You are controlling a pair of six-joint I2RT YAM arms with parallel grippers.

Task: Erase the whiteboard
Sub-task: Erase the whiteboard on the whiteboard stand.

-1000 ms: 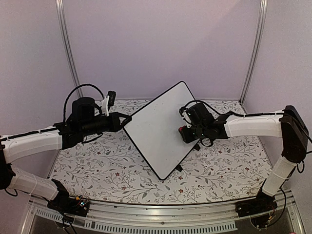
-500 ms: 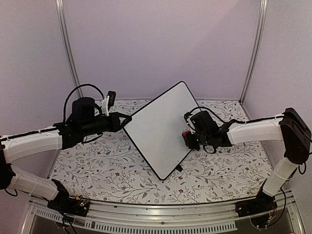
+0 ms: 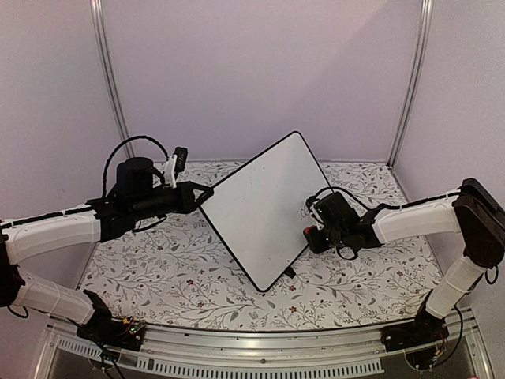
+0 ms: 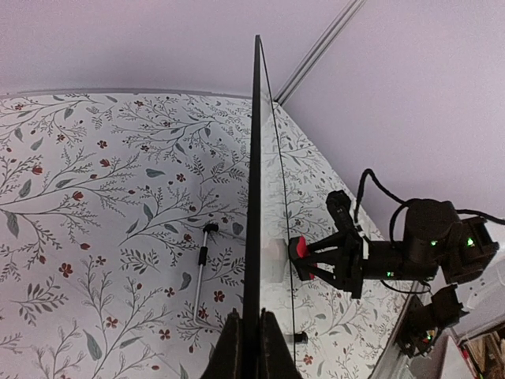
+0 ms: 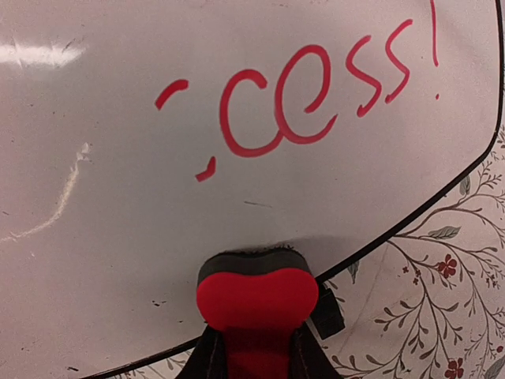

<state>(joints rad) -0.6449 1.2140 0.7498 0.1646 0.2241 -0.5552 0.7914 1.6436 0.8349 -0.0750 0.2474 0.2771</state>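
The whiteboard stands tilted on one corner, and my left gripper is shut on its left corner. In the left wrist view the whiteboard shows edge-on, its black rim pinched by my left gripper. My right gripper is shut on a red eraser with a dark felt pad. The eraser presses on the whiteboard near its lower edge. Red writing "cess!" sits above it, with two small red strokes to its left. A black foot shows beside the eraser.
A floral cloth covers the table. Behind the board a thin silver rod with black ends lies on it. Lilac walls and two aluminium posts close in the back. The right gripper with the eraser also shows in the left wrist view.
My right gripper has slid the eraser down and to the right across the board, towards its lower right edge. The left arm and the board have not moved.
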